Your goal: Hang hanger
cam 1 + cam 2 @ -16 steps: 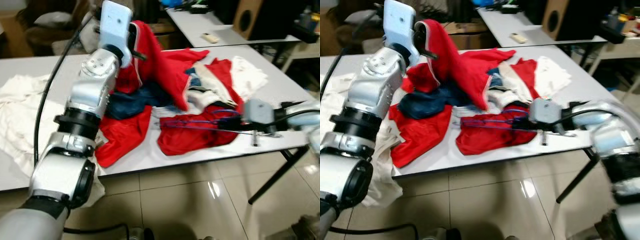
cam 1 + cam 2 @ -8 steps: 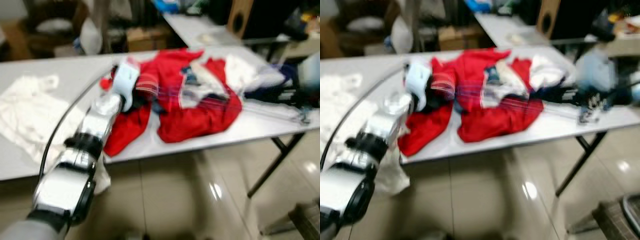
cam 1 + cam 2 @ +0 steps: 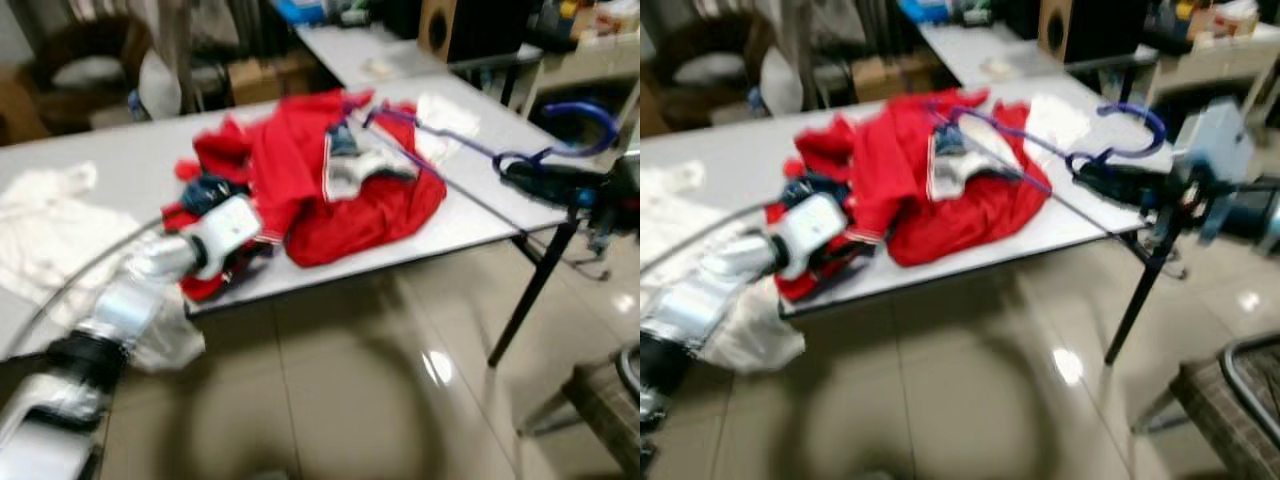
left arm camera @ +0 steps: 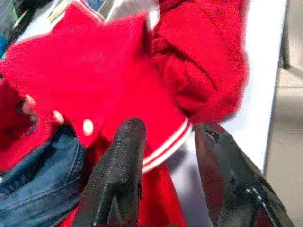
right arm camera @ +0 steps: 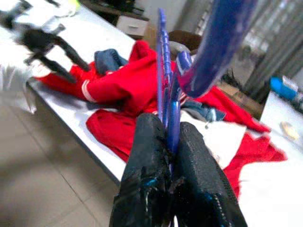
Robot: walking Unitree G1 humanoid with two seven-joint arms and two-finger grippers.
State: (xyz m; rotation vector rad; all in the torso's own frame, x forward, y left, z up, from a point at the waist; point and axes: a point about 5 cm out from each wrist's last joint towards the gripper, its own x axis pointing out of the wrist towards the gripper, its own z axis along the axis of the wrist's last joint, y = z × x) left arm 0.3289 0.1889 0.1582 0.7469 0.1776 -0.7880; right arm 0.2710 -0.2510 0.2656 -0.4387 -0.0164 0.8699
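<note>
Right wrist view shows the right tool (image 5: 171, 156) clenched on the blue hanger (image 5: 166, 99), held off the counter's (image 3: 130, 160) 3 o'clock edge, its far end free in the air above the red jacket (image 3: 320, 190); pulling away wouldn't drag clothes off. Left tool (image 4: 165, 156) hangs open over a red cuff (image 4: 163, 144) and jeans (image 4: 38, 177).

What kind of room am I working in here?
Likely a cluttered home workroom or storage room: long white folding tables on a glossy tiled floor, a loudspeaker and cardboard box behind. Clothes are heaped on the near table.
</note>
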